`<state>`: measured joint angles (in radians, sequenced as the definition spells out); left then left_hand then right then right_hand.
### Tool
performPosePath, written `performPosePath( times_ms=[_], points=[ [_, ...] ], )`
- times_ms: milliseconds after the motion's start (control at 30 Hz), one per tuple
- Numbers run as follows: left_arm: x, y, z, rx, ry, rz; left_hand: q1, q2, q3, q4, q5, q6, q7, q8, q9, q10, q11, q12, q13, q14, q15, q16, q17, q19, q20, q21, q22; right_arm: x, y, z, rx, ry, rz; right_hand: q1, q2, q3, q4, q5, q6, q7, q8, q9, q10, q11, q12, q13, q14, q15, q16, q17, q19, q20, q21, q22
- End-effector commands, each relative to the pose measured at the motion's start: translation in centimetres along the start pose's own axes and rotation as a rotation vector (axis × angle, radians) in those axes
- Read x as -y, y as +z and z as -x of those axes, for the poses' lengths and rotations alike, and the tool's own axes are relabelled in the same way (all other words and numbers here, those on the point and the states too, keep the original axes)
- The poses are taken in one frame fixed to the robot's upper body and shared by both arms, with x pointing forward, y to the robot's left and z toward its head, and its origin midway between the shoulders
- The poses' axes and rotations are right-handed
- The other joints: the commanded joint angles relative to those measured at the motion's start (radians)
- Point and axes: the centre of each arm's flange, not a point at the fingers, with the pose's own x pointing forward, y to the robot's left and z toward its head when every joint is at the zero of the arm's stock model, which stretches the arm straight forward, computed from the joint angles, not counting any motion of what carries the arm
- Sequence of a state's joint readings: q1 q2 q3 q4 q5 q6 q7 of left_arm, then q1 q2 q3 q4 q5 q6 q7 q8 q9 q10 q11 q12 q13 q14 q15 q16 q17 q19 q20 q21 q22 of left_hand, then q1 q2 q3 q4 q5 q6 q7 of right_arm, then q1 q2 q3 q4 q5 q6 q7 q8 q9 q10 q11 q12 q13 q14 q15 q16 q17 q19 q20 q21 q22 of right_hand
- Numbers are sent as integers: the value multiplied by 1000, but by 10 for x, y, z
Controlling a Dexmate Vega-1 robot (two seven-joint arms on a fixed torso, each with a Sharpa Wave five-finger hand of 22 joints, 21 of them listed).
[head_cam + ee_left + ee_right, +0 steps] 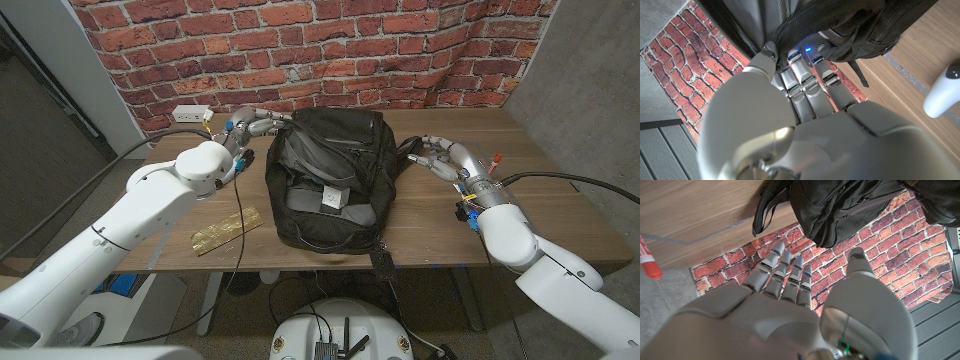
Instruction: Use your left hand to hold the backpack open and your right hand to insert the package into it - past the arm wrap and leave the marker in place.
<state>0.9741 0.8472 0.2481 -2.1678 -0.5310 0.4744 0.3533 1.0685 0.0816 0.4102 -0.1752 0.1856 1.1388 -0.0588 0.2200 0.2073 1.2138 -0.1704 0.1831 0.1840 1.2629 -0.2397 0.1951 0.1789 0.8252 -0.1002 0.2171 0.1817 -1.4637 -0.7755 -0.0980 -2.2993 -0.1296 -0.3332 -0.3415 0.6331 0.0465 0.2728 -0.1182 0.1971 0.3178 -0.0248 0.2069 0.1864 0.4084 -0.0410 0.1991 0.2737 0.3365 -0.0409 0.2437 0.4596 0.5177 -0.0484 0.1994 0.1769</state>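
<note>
The black backpack (pixel 330 180) lies in the middle of the table with its top toward the brick wall. A grey padded piece with a white label (pixel 330 197) shows on its upper side. My left hand (pixel 252 126) reaches its far left corner; the fingers (pixel 801 75) are closed on the zip rim (pixel 790 30). On the pack's right, by a strap (pixel 405 150), hovers my right hand (pixel 445 158), fingers spread and empty. The gold package (pixel 227 230) lies on the table to the left of the pack. A red marker (pixel 649 262) lies by my right wrist.
A white power strip (pixel 190 114) sits at the table's back left, close behind my left hand. A black cable (pixel 240 215) crosses the gold package. The brick wall (pixel 330 50) stands right behind the table. Bare wood (pixel 430 225) shows to the right front of the pack.
</note>
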Motion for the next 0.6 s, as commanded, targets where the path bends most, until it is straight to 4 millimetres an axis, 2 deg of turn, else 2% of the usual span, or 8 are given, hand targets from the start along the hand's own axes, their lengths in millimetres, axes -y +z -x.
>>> performPosePath(
  times_ms=[33,300,600],
  points=[
    [2,-5,8,-22,-55,-1,0,6,9,4,3,-6,1,4,3,23,0,8,5,-7,-1,-5,5,-6,-101,-4,1,5,-16,-10,7,-8,-59,-5,7,-5,0,10,2,6,-2,1,-2,0,-4,2,-4,-6,-3,1,-2,4,-1,-1],
    [12,-10,8,-28,-132,-13,-1,5,9,4,3,-7,3,4,3,22,0,8,5,-10,-1,-5,5,-12,-101,-6,1,5,-29,-14,12,-12,-149,-20,14,-9,5,8,3,-1,-4,1,-12,-4,-7,-4,-21,-10,-11,-2,-22,-3,-8,-2],
    [17,-18,9,-33,-213,-12,-2,5,10,3,4,-10,3,3,3,17,-1,6,5,-14,-1,-6,4,-17,-101,-8,0,0,-43,-19,19,-12,-241,-35,16,-15,7,5,-9,1,-10,0,-26,2,-10,-12,-40,-1,-21,-8,-44,1,-14,-3]
  ],
)
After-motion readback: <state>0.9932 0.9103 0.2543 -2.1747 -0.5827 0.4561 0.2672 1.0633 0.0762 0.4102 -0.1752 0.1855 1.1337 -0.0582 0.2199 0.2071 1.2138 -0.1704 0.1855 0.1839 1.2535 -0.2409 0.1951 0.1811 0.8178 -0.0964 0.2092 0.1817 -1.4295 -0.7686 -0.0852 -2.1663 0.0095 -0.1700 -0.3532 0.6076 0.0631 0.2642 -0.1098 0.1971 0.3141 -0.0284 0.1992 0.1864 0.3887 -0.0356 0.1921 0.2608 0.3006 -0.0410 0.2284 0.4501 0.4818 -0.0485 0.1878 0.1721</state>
